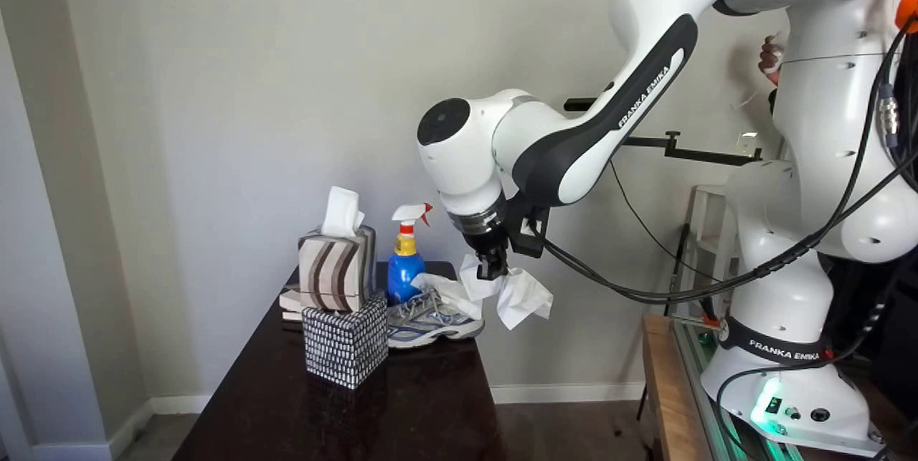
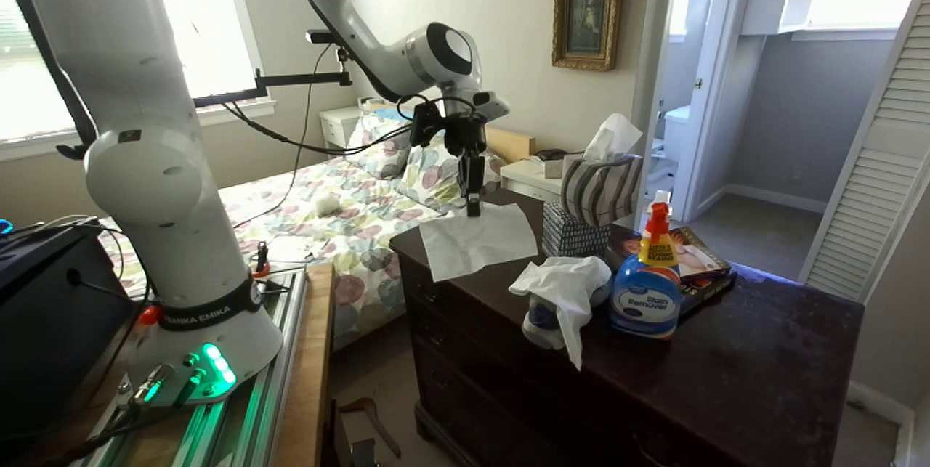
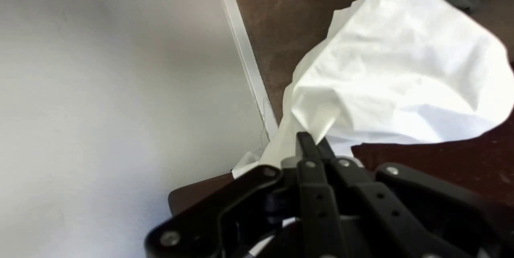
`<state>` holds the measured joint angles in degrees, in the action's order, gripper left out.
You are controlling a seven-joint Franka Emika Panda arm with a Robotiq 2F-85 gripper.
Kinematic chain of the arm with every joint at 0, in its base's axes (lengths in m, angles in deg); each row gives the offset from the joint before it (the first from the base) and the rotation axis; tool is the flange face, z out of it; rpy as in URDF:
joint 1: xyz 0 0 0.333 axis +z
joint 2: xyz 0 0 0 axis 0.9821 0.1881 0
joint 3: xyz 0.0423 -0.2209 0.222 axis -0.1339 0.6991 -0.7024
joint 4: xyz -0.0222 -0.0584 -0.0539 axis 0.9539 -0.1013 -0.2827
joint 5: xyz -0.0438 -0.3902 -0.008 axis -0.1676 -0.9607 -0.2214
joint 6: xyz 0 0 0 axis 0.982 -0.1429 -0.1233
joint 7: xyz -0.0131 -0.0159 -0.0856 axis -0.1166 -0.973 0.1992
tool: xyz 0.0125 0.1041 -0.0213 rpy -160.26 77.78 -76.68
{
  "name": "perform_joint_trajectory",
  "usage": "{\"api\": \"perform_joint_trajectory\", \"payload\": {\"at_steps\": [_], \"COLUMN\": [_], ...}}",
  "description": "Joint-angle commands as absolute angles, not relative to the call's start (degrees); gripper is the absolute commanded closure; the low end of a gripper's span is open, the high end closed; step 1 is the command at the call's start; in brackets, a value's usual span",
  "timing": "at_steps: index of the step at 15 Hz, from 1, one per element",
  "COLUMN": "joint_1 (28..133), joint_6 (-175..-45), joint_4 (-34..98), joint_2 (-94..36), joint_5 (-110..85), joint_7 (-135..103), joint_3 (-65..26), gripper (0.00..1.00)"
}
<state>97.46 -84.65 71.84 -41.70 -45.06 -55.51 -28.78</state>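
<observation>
One white paper tissue hangs pinched in the black two-finger gripper, by the dark wooden dresser; whether they touch is unclear; this tissue seems taken, not yet let go; another white tissue drapes the blue-and-grey running shoe, hiding part of it; farther off stands a brown-striped tissue box.

Matt paper tissue, glossy wooden dresser

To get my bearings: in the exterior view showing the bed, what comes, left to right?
Rounded white robot base, black gripper pinching a white paper tissue, black-and-white patterned box, blue plastic spray bottle, white slatted door.
</observation>
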Motion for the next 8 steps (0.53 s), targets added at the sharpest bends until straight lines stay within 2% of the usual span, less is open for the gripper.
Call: {"api": "perform_joint_trajectory", "payload": {"at_steps": [1,8], "joint_1": [95.0,94.7], "joint_6": [-84.5,-84.5], "joint_4": [71.8,71.8], "joint_2": [-42.0,-41.7], "joint_5": [-45.2,-45.2], "joint_7": [-55.6,-55.6], "joint_3": [-31.1,-31.6], "gripper": [0.99,0.99]}}
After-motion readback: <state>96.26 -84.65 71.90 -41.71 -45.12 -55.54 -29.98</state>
